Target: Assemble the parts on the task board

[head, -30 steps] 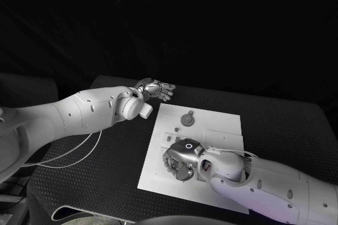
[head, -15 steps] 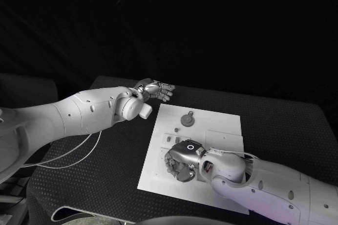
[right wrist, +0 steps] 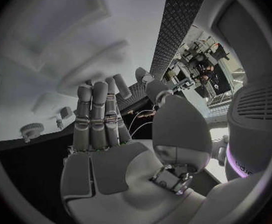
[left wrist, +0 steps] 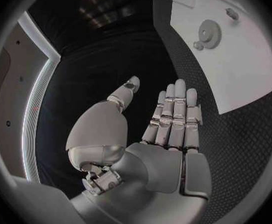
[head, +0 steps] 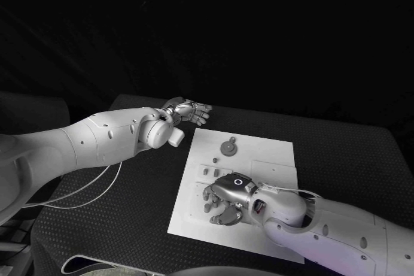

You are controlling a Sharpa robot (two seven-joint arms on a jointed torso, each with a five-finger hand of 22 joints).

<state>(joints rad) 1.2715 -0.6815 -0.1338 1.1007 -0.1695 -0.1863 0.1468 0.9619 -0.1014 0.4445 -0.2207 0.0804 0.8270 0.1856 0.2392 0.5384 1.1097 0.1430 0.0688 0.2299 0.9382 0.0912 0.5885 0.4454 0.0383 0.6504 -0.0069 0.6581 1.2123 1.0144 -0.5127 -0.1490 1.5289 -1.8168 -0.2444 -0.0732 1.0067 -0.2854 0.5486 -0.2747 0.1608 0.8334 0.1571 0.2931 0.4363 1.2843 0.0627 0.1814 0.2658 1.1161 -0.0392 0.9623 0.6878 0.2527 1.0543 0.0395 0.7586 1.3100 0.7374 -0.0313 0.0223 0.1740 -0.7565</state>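
The right hand [head: 226,199] now sits slightly lower on the task board [head: 259,153] than one second ago, nearer the board's near edge, and its fingers [head: 216,215] appear more spread over the white surface. The right arm has shifted with it. No part shows any displacement

Gear part [head: 228,146] flat on task board [head: 271,150]

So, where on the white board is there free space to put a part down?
The task board is bare at its far right corner, beside the gear, and along its near left edge. The middle is crowded: the right hand hangs over the small parts.
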